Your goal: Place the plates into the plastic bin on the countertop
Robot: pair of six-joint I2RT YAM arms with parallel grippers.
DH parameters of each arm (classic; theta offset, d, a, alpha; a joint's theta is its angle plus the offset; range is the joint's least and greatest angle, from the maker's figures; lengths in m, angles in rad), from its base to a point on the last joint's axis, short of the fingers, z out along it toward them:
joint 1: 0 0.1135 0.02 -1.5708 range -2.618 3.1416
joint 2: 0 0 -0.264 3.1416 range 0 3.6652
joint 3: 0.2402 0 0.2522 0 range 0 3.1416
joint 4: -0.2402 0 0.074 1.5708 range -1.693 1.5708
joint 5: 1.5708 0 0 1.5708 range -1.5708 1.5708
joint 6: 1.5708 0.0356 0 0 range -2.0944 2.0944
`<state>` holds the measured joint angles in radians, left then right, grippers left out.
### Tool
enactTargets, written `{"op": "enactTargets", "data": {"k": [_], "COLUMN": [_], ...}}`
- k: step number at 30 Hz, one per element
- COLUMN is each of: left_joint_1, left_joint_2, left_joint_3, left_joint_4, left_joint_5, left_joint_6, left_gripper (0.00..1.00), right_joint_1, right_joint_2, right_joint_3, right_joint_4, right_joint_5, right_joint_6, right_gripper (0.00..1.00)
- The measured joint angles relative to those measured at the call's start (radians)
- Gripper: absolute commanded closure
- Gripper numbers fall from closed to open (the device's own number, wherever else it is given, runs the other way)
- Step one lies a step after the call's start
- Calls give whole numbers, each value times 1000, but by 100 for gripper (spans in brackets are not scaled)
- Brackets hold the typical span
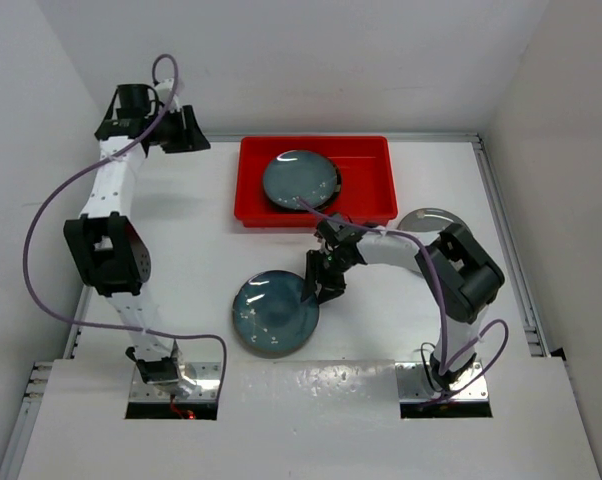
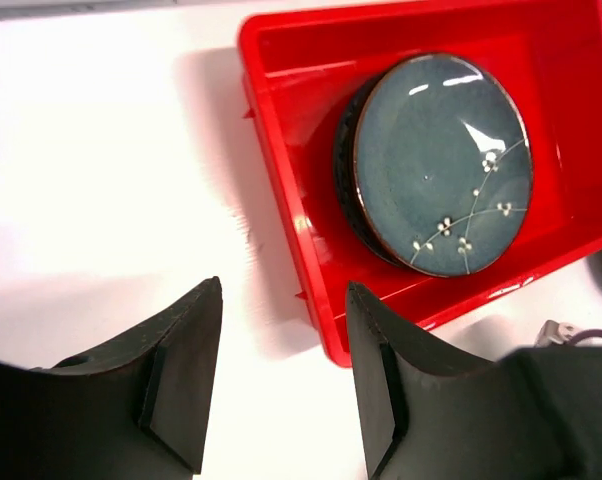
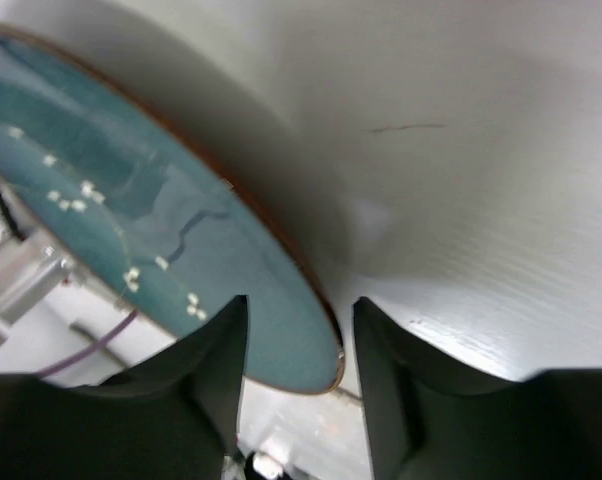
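Right gripper (image 3: 301,305), hard against its own lens: two dark fingers stand on either side of the rim of the teal plate (image 1: 274,312). The rim sits in the gap, with a sliver of white beside one finger. Cannot tell whether the pads are biting.

Teal plate: lies toward the near edge of the tabletop, about mid-width, in front of the red bin (image 1: 366,150) and apart from it. The gripper is at its right-hand edge.

Handling, by judgement: glazed ceramic, so stiff, slick and fairly heavy for a pinch at one side, and likely to chip if knocked. The rim is the only purchase. The hold wants to be deep over the lip, since the plate will sag from the jaws, and it must clear the bin's low wall.

Red bin: along the far edge, centre. It holds the sprig plate (image 2: 436,160) in its left half, with a darker edge under that plate, possibly another plate. The right half is bare.

A pale plate (image 1: 428,217) sits by the right edge, partly hidden by the arm.

Left gripper (image 2: 283,288): raised near the far-left corner, fingers spread, nothing between them.

Countertop (image 1: 201,250): plain white, smooth, and bounded by white walls (image 1: 331,60).
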<state>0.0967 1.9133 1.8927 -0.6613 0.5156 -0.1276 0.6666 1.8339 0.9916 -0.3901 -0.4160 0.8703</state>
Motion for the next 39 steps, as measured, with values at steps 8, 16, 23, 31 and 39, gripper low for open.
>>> {"op": "enactTargets", "data": {"k": [8, 16, 23, 31, 39], "left_joint_1": [82, 149, 219, 267, 278], "left_joint_2": [-100, -159, -174, -174, -174], "left_joint_3": [-91, -108, -113, -130, -137], "left_joint_4": [-12, -26, -26, -34, -34], "left_joint_5": [45, 71, 99, 133, 155], "left_joint_6": [11, 13, 14, 14, 14], "left_gripper": [44, 42, 42, 42, 42], "right_joint_1": [67, 111, 111, 105, -13], "right_joint_2": [-35, -104, -159, -161, -152], "right_joint_3": [-65, -68, -56, 93, 192], "right_joint_4": [28, 97, 153, 131, 301], "right_joint_5": [105, 87, 8, -101, -235], "right_joint_6": [75, 86, -18, -69, 55], "right_gripper": [85, 100, 100, 100, 100]}}
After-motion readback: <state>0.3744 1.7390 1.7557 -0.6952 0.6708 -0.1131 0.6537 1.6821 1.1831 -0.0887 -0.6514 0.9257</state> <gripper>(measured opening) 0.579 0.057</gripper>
